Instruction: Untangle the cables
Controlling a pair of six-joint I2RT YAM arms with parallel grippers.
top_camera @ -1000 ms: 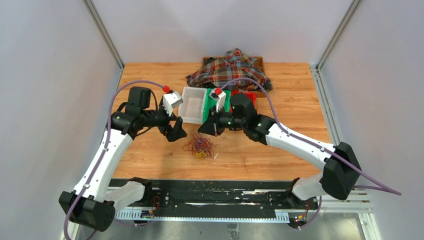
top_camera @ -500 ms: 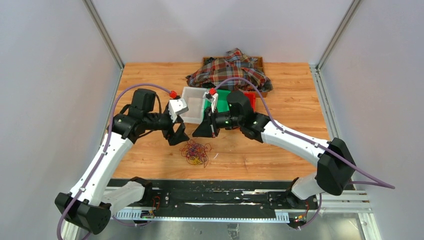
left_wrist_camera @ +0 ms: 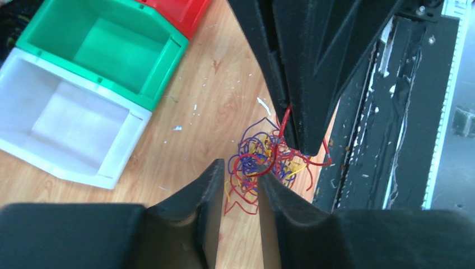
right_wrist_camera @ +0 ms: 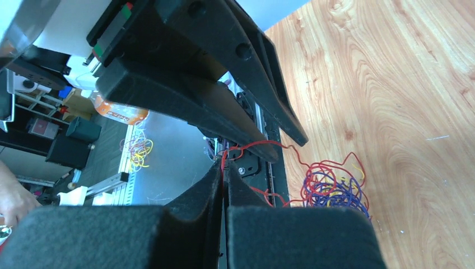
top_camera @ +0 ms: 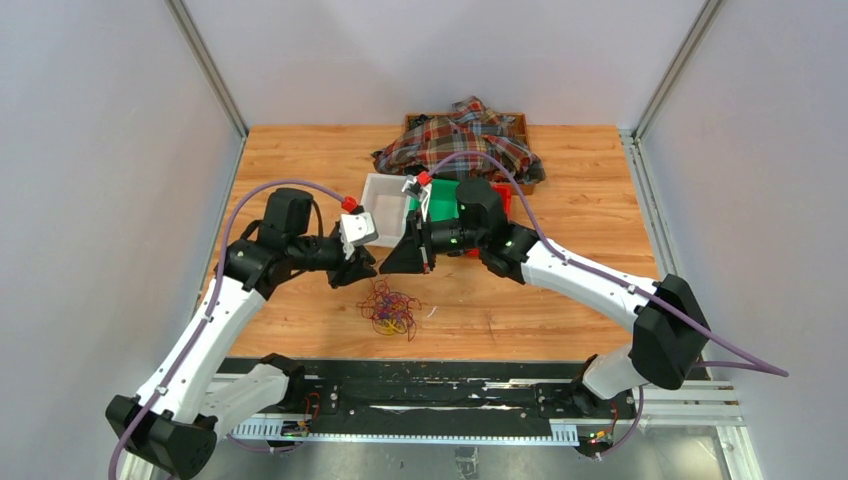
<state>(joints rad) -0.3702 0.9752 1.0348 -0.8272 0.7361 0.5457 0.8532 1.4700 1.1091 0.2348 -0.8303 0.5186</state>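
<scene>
The cables (top_camera: 391,309) are a small tangle of thin red, blue and yellow wires lying on the wooden table. My right gripper (top_camera: 386,268) hovers high above the tangle's far edge. Its jaws (right_wrist_camera: 224,163) are shut on a red wire that rises from the cables (right_wrist_camera: 333,188). My left gripper (top_camera: 366,272) is close beside it on the left. In the left wrist view my left gripper (left_wrist_camera: 240,172) has its jaws a narrow gap apart, high above the cables (left_wrist_camera: 269,159). A red loop lies by one fingertip and nothing is pinched between the jaws.
A white bin (top_camera: 385,208), a green bin (top_camera: 441,196) and a red bin (top_camera: 497,195) stand in a row just behind the grippers. A plaid cloth (top_camera: 460,140) is heaped on a wooden tray at the back. The black base rail (top_camera: 420,385) runs along the near edge.
The left gripper's jaws have closed from wide to a narrow gap. Both grippers have shifted nearer together, and the tangle has slid slightly toward the near left.
</scene>
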